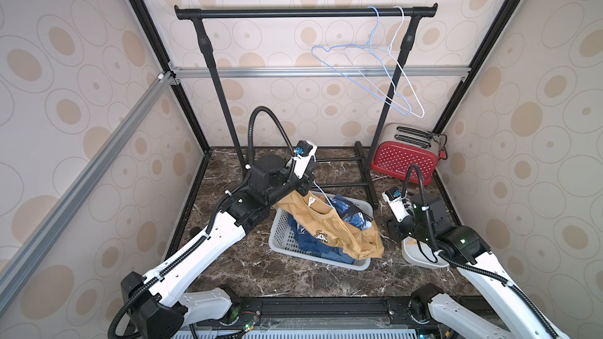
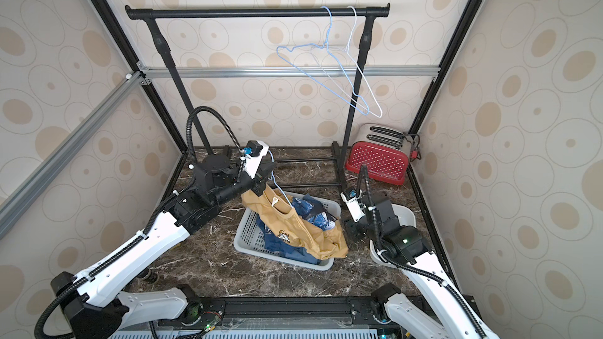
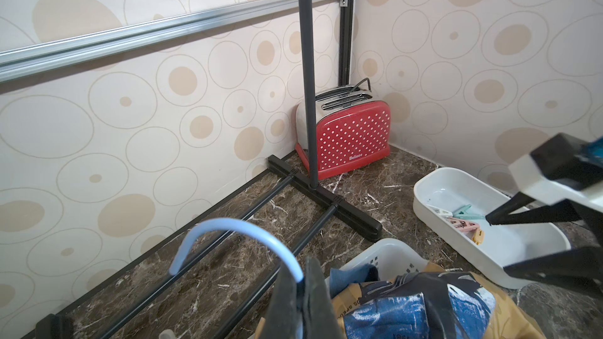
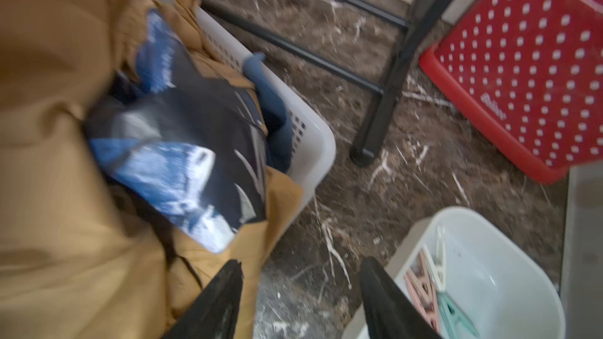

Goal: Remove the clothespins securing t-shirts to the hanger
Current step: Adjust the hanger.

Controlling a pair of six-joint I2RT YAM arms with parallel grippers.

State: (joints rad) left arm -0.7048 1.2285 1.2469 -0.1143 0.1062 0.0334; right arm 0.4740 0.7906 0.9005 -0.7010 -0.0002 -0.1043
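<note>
Marble table (image 1: 254,272): left gripper (image 1: 306,190) pinches blue wire hanger (image 3: 228,223) with mustard t-shirt (image 1: 346,229); right gripper (image 4: 301,264), wide and empty by white tray (image 4: 509,272) of pastel pegs (image 4: 424,285), probably hunts more.

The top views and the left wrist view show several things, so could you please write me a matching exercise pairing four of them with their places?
Things:
1 toaster
2 clothespins
3 mustard t-shirt
4 empty hangers

Places:
A on the black rail
B in the white tray
C in the far corner
D draped over the grey basket

Pairs: 1-C, 2-B, 3-D, 4-A
</note>
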